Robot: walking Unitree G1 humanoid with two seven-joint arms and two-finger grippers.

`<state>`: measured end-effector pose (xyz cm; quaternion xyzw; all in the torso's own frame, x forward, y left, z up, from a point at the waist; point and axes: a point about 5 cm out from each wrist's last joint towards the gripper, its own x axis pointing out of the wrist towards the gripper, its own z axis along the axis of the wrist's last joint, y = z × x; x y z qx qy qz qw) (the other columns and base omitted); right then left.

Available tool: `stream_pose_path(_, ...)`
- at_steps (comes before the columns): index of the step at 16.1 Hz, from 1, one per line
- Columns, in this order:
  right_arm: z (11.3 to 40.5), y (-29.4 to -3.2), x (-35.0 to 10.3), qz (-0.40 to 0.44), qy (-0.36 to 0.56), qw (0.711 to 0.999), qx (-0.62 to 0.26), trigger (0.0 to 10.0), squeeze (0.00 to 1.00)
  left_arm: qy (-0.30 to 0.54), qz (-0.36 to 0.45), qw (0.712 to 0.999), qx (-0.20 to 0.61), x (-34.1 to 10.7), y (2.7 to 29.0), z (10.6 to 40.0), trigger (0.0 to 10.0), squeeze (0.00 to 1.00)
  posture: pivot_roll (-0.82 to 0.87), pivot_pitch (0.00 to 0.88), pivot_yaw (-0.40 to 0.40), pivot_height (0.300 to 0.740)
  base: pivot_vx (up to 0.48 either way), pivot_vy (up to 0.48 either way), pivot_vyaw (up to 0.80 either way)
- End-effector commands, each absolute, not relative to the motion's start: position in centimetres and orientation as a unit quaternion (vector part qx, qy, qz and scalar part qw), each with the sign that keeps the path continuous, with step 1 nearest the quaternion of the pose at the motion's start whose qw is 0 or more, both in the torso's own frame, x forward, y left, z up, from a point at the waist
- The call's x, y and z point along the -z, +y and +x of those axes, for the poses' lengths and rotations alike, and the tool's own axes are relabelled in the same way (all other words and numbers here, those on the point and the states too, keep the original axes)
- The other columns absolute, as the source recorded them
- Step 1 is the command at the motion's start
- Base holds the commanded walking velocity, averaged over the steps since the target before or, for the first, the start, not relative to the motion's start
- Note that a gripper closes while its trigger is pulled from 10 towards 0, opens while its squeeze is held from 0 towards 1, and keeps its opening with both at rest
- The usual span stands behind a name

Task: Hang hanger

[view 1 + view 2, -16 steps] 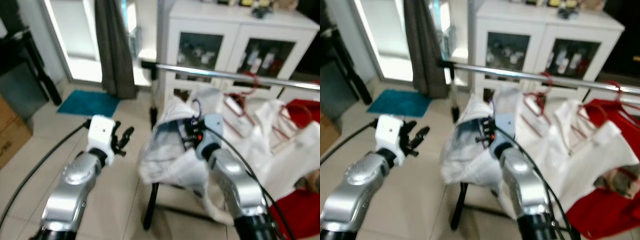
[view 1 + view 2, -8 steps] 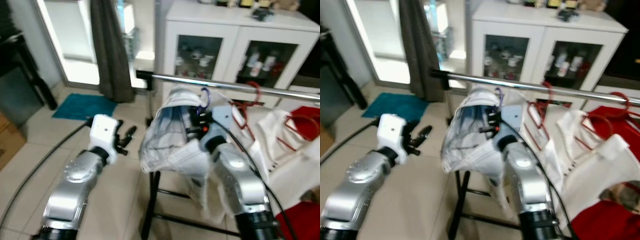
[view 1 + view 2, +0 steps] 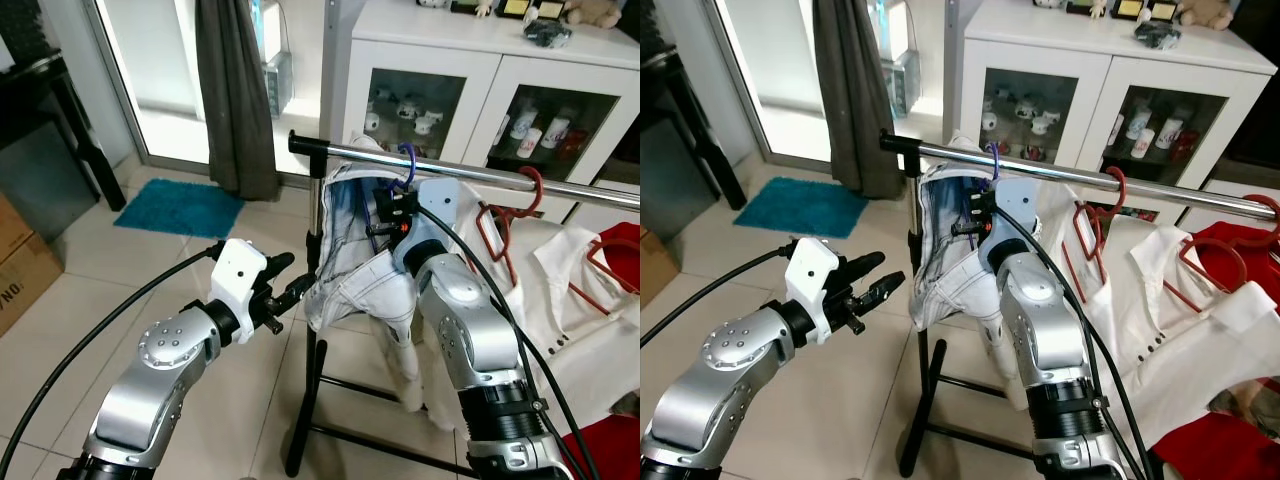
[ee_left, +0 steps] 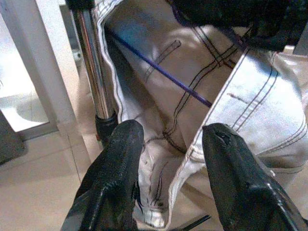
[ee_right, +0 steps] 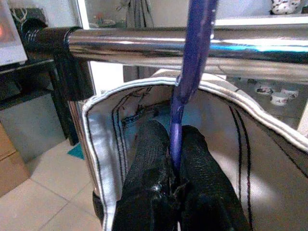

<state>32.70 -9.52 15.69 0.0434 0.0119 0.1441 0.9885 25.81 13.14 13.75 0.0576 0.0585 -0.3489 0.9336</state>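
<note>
Near the top middle of the frame, right gripper pinched tight on the thin purple hanger, its hook over the shiny silver rail. White denim garment draped on that hanger, just below the rail. Lower left, left gripper spread wide, 2 black fingers near the cloth, not touching.

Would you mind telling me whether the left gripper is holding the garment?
No, the left gripper has its fingers spread apart, short of the pale denim garment.
</note>
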Motion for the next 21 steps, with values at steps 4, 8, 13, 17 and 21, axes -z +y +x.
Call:
stream_pose_path(4, 34.7, -9.0, -16.7, 0.003, 0.028, 0.991, -0.133, 10.0, 0.0, 0.05, 0.063, 0.924, 0.375, -14.3, 12.9, 25.5, 10.0, 0.0, -0.05, 0.0, -0.015, 0.74, 0.0, 0.0, 0.0)
stream_pose_path(8, 36.3, -8.8, -16.4, 0.0, 0.065, 0.99, -0.122, 10.0, 0.0, 0.049, 0.067, 0.916, 0.392, -14.4, 12.7, 25.4, 10.0, 0.0, -0.04, 0.0, -0.013, 0.74, 0.0, 0.0, 0.0)
stream_pose_path(13, 36.5, -8.4, -15.9, -0.005, 0.091, 0.987, -0.134, 10.0, 0.0, 0.052, 0.068, 0.914, 0.398, -14.2, 12.7, 25.3, 10.0, 0.0, -0.04, 0.0, -0.013, 0.74, 0.0, 0.0, 0.0)
stream_pose_path(17, 35.7, -8.5, -16.2, 0.025, 0.063, 0.984, -0.165, 10.0, 1.0, 0.05, 0.06, 0.919, 0.385, -14.2, 12.8, 25.5, 10.0, 0.0, -0.05, 0.0, -0.01, 0.74, 0.0, 0.0, 0.0)
stream_pose_path(21, 32.7, -9.3, -17.9, 0.047, 0.012, 0.967, -0.252, 10.0, 1.0, 0.045, 0.057, 0.945, 0.319, -14.0, 13.1, 26.3, 10.0, 0.0, -0.07, 0.0, 0.001, 0.74, 0.0, 0.0, 0.0)
